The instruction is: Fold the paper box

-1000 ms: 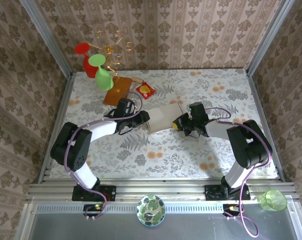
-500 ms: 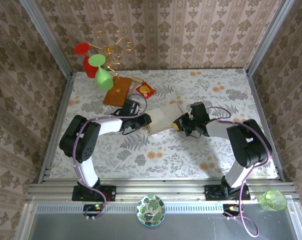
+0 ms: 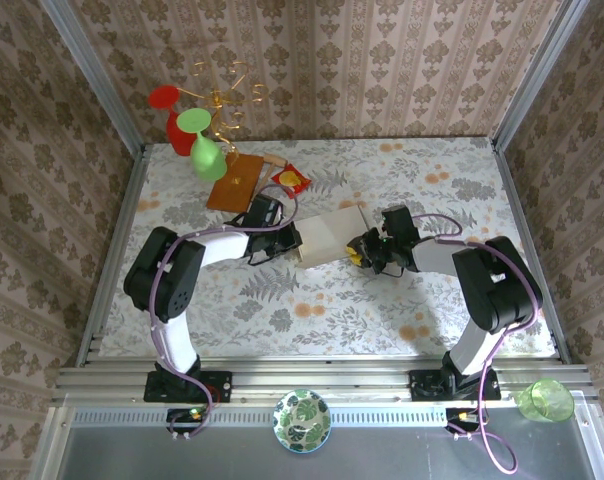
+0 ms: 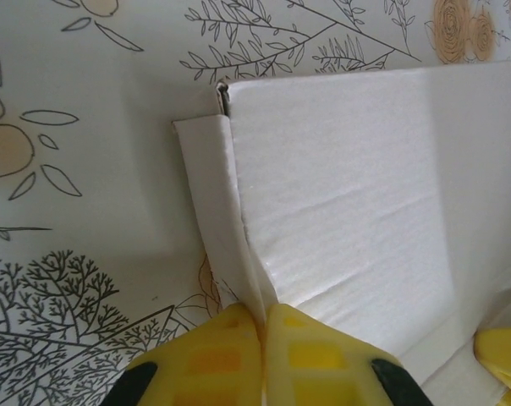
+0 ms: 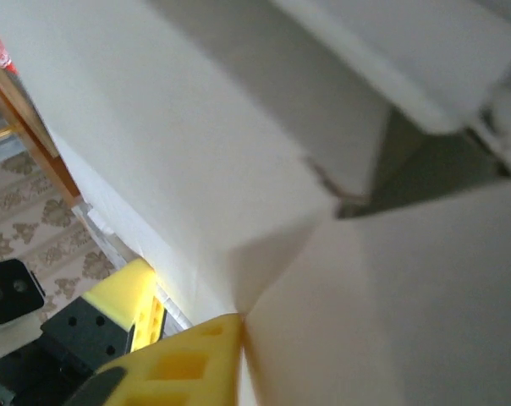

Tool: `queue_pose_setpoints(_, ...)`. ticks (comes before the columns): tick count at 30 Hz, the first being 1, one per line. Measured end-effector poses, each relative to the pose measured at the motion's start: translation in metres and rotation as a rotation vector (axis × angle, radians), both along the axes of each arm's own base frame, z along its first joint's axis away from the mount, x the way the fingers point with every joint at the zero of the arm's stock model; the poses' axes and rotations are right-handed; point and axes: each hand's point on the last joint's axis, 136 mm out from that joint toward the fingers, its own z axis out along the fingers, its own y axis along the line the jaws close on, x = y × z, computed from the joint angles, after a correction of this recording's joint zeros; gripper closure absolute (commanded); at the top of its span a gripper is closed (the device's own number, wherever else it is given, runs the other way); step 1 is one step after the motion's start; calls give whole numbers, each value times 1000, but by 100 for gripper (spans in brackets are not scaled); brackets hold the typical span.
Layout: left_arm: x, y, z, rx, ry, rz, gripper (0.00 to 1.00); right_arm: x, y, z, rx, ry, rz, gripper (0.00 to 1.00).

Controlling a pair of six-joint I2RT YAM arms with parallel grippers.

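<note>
Paper box (image 3: 331, 236) lies long axis left-right, right end slightly farther

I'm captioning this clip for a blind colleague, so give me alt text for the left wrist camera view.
The left tool, its yellow fingertips pressed together at the bottom of the picture, pinches the narrow flap of an off-white paper box. Behind the box is a pale tablecloth printed with trees and flowers.
</note>
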Motion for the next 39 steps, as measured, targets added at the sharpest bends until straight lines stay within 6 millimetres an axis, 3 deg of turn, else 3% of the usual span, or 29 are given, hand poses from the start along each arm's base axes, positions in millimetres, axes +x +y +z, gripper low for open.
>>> queue_pose_setpoints(4,-6,-5,0,-5,15,-15,100,-2,-8,10,-13,-35,3,53)
queue_pose_setpoints(14,-17,-4,2,-47,100,-19,100,5,-76,52,-73,-156,-103,39)
queue_pose_setpoints(20,-22,-3,5,-60,146,-28,100,9,-103,49,-102,-150,-115,37)
queue_pose_setpoints(24,-23,-5,10,-80,165,-39,100,17,-106,39,-98,-116,-57,36)
queue_pose_setpoints(33,-18,-5,24,-137,193,-56,100,20,-83,17,-3,-102,170,33)
queue_pose_setpoints(39,-22,-5,27,-171,232,-74,100,20,-74,26,72,-149,219,33)
